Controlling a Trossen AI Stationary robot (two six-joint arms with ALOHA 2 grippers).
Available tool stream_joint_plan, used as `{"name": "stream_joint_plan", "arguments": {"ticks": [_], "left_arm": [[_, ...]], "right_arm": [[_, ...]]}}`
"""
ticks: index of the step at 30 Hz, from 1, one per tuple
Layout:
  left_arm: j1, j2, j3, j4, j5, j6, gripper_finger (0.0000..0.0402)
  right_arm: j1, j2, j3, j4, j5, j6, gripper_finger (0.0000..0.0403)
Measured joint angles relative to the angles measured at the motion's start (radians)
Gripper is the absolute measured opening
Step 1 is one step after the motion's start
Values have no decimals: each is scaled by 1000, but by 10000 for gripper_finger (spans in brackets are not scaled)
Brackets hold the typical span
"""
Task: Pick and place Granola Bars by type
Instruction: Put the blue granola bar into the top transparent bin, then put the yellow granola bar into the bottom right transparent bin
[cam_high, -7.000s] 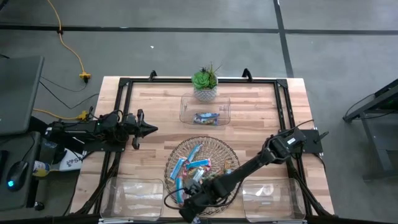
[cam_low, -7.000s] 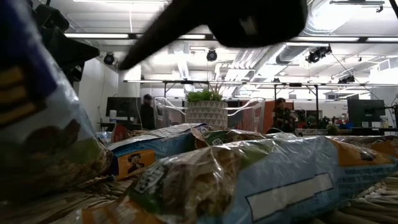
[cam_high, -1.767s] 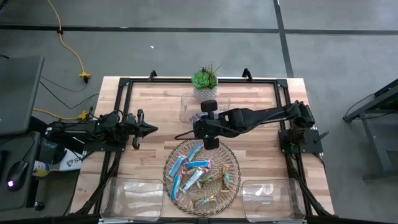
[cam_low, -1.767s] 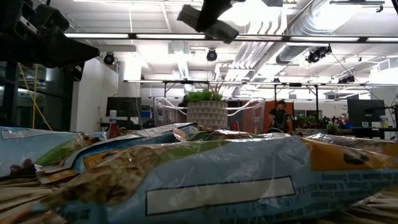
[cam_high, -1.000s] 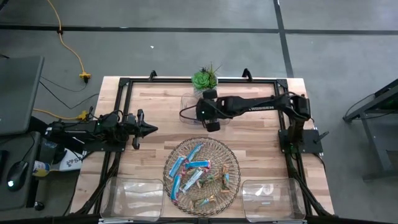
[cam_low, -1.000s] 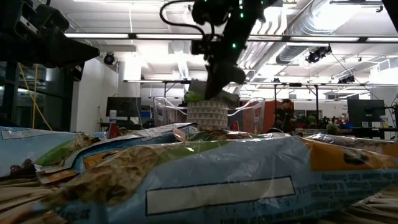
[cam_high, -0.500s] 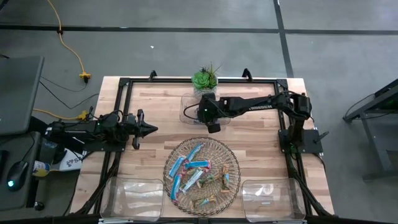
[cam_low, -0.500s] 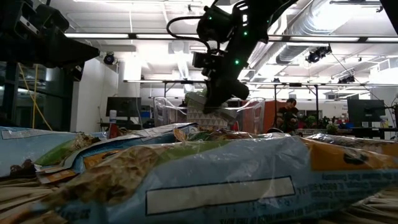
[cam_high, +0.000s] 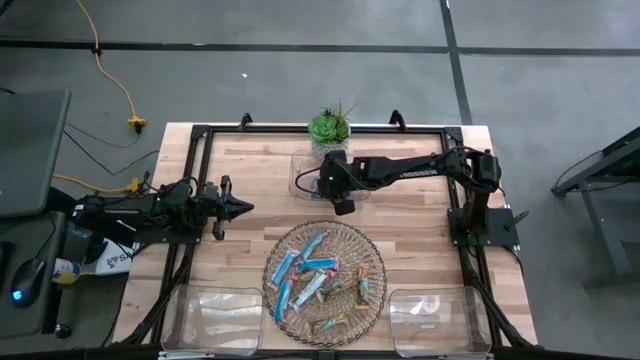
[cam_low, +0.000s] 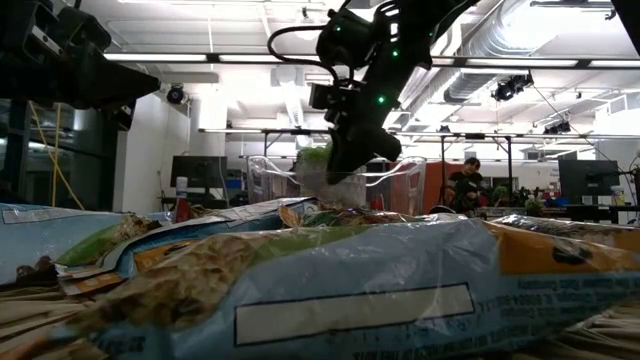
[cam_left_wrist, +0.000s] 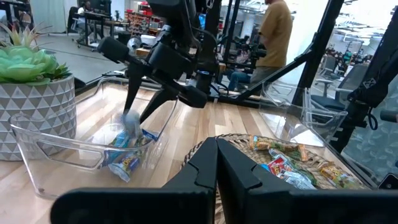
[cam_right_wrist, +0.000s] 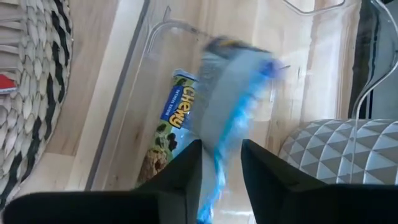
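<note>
My right gripper (cam_left_wrist: 140, 102) hangs open over the clear bin (cam_high: 330, 176) at the table's far side. A blue-wrapped granola bar (cam_right_wrist: 227, 106) shows as a blur just below its fingertips, over the bin's inside (cam_left_wrist: 130, 122). Another blue bar (cam_right_wrist: 166, 127) lies flat on the bin's floor. Several more bars (cam_high: 310, 272) in blue and tan wrappers lie on the round wicker tray (cam_high: 372, 256). My left gripper (cam_left_wrist: 216, 149) waits shut and level at the table's left side, far from the bars.
A potted succulent (cam_high: 329, 128) stands right behind the far bin, close to my right gripper. Two clear bins (cam_high: 215, 315) (cam_high: 440, 318) sit at the near edge, left and right of the tray. People stand in the room beyond the table.
My right gripper has sunk a little toward the far bin, carrying the blue bar, and tipped further downward. It has then opened, and the bar has left its fingers and drops into the bin.
</note>
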Motion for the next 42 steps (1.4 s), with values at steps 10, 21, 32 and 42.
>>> {"name": "stream_joint_plan", "arguments": {"ticks": [10,21,32,42], "left_arm": [[0,0,0,0,0,0,1],[0,0,0,0,0,0,1],[0,0,0,0,0,0,1],[0,0,0,0,0,0,1]], "right_arm": [[0,0,0,1,17,10,119],[38,-4,139,-88,65,333,120],[101,-6,416,-322,-288,758,120],[263,-6,654,-722,-232,900,120]]}}
